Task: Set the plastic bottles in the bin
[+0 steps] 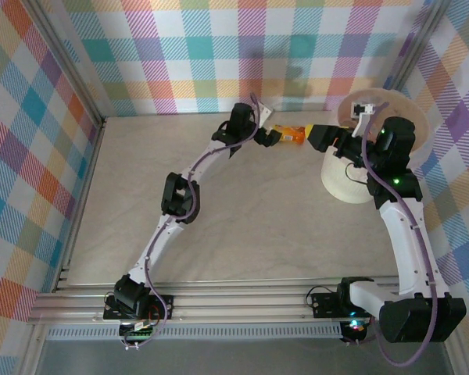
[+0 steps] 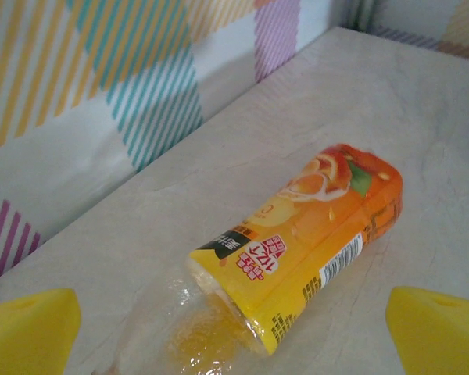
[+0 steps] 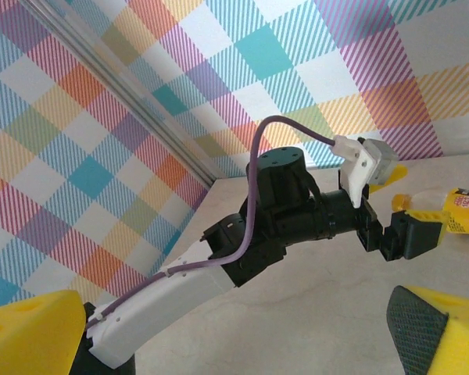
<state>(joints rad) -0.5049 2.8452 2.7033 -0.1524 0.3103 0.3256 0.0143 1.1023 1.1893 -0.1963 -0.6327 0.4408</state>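
Before the spread left gripper lies a crumpled, glossy orange-labelled bottle.

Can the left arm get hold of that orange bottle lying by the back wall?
Probably yes. The left gripper is open and the orange bottle lies on the table right in front of it, nothing between them. The right gripper hovers high above the table.

The bottle has an orange and yellow label with a red-and-white logo, and clear plastic. The bin is cream-white, the table pale marbled beige, the walls plaid in teal, orange, purple and yellow.
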